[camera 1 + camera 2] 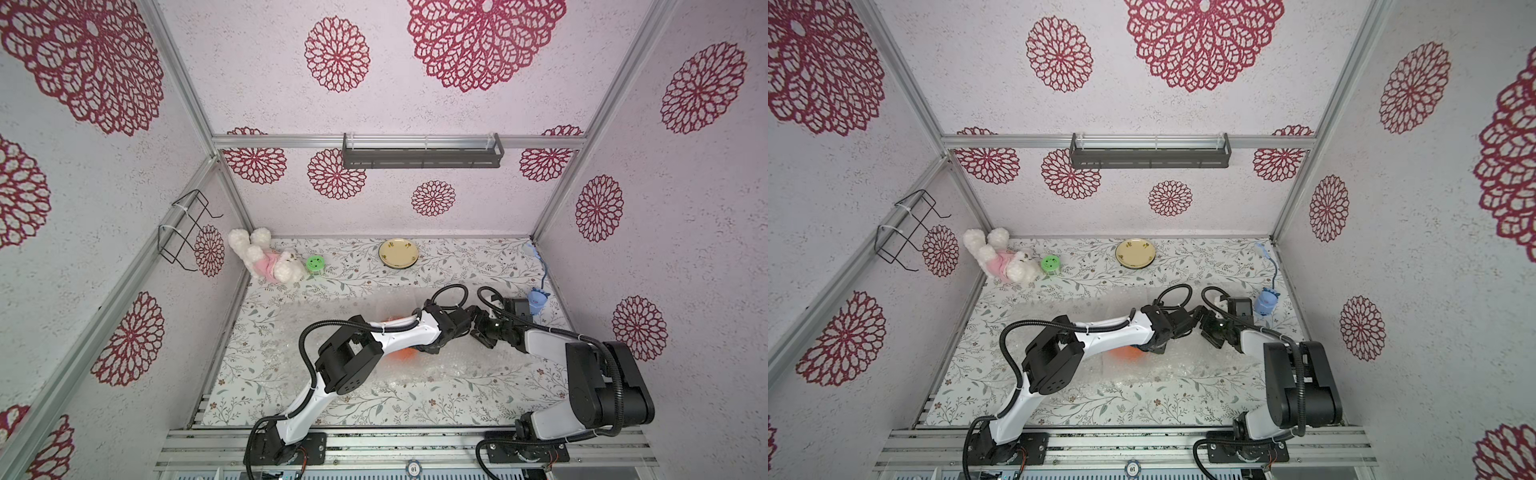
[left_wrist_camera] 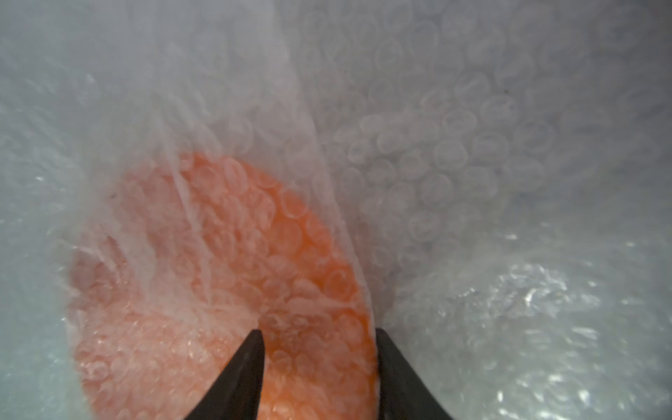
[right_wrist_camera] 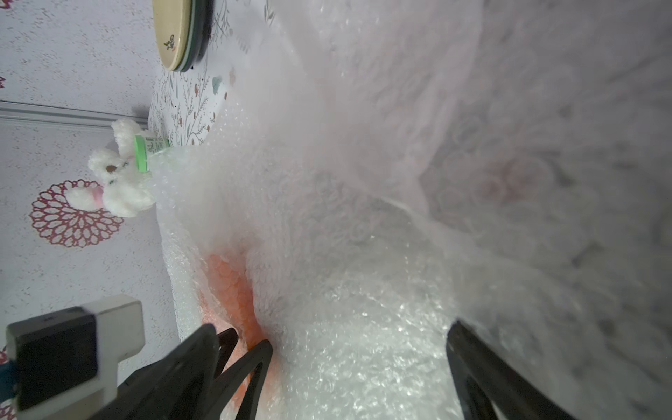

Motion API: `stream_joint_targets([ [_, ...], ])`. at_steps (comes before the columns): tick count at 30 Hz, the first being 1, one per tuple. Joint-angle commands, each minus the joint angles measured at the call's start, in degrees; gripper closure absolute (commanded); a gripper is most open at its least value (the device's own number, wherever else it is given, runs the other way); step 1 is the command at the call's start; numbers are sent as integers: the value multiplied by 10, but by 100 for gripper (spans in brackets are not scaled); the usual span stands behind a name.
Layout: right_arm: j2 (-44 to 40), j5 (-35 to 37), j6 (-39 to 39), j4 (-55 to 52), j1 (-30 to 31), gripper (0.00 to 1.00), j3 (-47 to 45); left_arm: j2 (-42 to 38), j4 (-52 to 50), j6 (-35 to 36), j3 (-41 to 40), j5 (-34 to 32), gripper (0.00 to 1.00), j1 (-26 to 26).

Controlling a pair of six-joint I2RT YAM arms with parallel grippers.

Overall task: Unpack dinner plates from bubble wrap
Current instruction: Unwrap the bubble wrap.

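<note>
White with a leaf print, the table (image 1: 457, 401) carries everything under inspection.

Bubble wrap (image 1: 419, 376): loose, rumpled sheets lie across the middle of the table, seen in both top views.

Orange plate (image 2: 254, 254): it sits under the wrap near the table's centre, covered by at least one layer. Only a patch of it shows past the left arm in the top views.

Cream plate (image 1: 398, 252): bare, at the back of the table, well apart from the wrap. The right wrist view shows it topping darker plates (image 3: 198, 32).

Left gripper (image 2: 318, 336): fingers part-way apart, straddling the orange plate's wrapped rim. Whether they bite cannot be told.

Right gripper (image 3: 362, 334): spread wide over a mound of wrap just beside that rim, holding nothing.

Assessment: the wrap should be light, limp and slick, and is likely to slide or drag the plate with it. It is best taken at a free fold clear of the plate. The plate is judged stiff, weightier, smooth and breakable. Hold it at the rim and keep it low.
</note>
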Motion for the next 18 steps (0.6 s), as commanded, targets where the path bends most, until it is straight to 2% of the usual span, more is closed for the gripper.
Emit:
stream_joint_targets([
  [1, 8, 7, 5, -6, -5, 1, -7, 13, -49, -29, 20, -40, 62, -4],
  [8, 13, 21, 2, -11, -5, 1, -5, 27, -67, -30, 42, -42, 82, -5],
  [13, 19, 28, 1, -15, -6, 1, -3, -1, -72, -26, 42, -44, 100, -4],
  [18, 26, 35, 0, -17, -6, 1, -1, -64, -54, -21, 19, -28, 100, 5],
])
